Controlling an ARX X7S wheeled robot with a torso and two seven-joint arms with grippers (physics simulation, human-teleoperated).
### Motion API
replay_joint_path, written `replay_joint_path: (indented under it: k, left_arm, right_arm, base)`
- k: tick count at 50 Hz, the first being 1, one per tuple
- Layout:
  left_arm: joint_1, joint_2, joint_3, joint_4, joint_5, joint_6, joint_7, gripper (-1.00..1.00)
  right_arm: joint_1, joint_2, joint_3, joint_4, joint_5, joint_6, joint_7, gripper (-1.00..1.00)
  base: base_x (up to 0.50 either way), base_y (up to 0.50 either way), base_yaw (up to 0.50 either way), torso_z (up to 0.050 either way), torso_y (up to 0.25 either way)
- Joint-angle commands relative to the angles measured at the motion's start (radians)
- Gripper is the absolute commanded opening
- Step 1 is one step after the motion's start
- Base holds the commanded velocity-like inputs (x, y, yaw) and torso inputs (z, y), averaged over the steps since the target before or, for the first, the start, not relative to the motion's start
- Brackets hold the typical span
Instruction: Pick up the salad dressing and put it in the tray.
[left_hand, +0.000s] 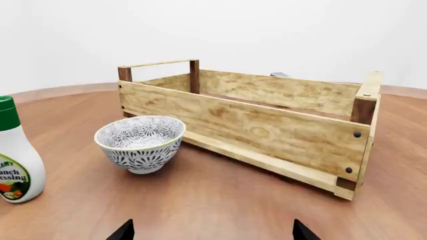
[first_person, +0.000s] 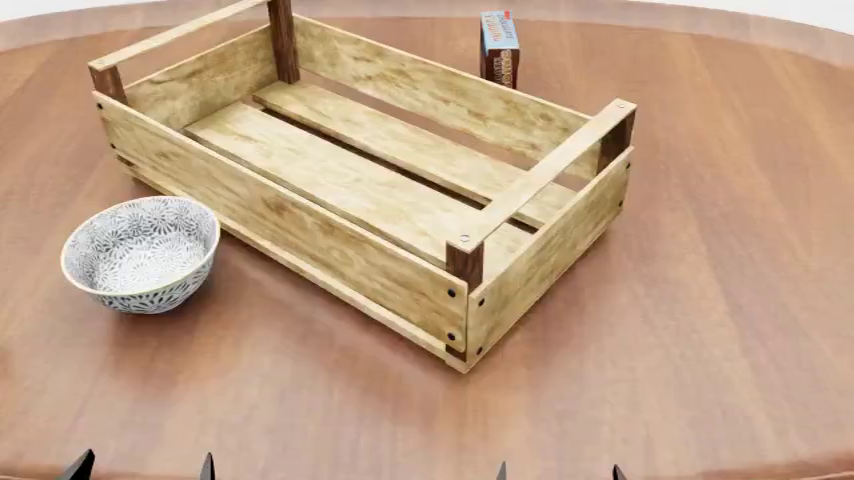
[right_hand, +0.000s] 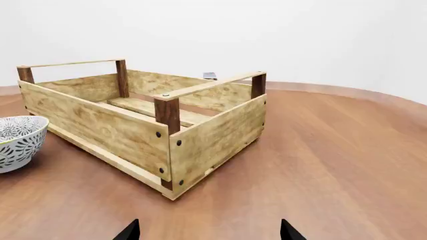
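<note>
The salad dressing (left_hand: 17, 155), a whitish bottle with a green cap and a ranch label, stands upright on the table in the left wrist view, beside the bowl; it is out of the head view. The tray (first_person: 360, 190), a light-wood slatted crate with dark corner posts, sits empty mid-table and also shows in the left wrist view (left_hand: 267, 125) and the right wrist view (right_hand: 133, 125). My left gripper (left_hand: 211, 234) is open and empty, short of the bowl. My right gripper (right_hand: 208, 232) is open and empty, in front of the crate's near corner.
A patterned grey-white bowl (first_person: 140, 253) stands left of the tray, also in the left wrist view (left_hand: 140, 142) and the right wrist view (right_hand: 17, 140). A small red-and-blue carton (first_person: 499, 47) stands behind the tray. The round wooden table (first_person: 694, 330) spreads right of the tray.
</note>
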Motion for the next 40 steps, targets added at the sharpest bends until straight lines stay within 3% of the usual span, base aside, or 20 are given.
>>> replay_joint_path:
  k: [1, 21, 26, 37, 40]
  left_arm:
    - [0.001, -0.016, 0.018, 0.004, -0.015, 0.002, -0.019, 1.00]
    - [-0.005, -0.062, 0.067, 0.003, -0.052, 0.021, -0.087, 1.00]
    - [-0.006, -0.078, 0.075, 0.044, -0.061, -0.035, -0.091, 1.00]
    - [-0.038, -0.133, 0.036, 0.436, -0.162, -0.336, -0.099, 1.00]
    - [-0.046, -0.144, 0.023, 0.482, -0.189, -0.355, -0.093, 1.00]
  right_arm:
    - [-0.006, 0.017, -0.025, -0.008, 0.003, -0.006, 0.022, 1.00]
    - [-0.016, 0.065, -0.077, -0.039, 0.024, -0.025, 0.092, 1.00]
    - [-0.021, 0.074, -0.080, -0.076, 0.026, -0.007, 0.108, 1.00]
    - [-0.032, 0.097, -0.043, -0.442, 0.059, 0.175, 0.160, 1.00]
    - [-0.025, 0.102, -0.023, -0.500, 0.079, 0.198, 0.170, 1.00]
  base:
    - [0.00, 0.00, 0.00, 0.000, 0.000]
    - [0.00, 0.00, 0.00, 0.000, 0.000]
    - [0.00, 0.00, 0.00, 0.000, 0.000]
    - [0.00, 0.00, 0.00, 0.000, 0.000]
    - [0.02, 0.00, 0.00, 0.000, 0.000]
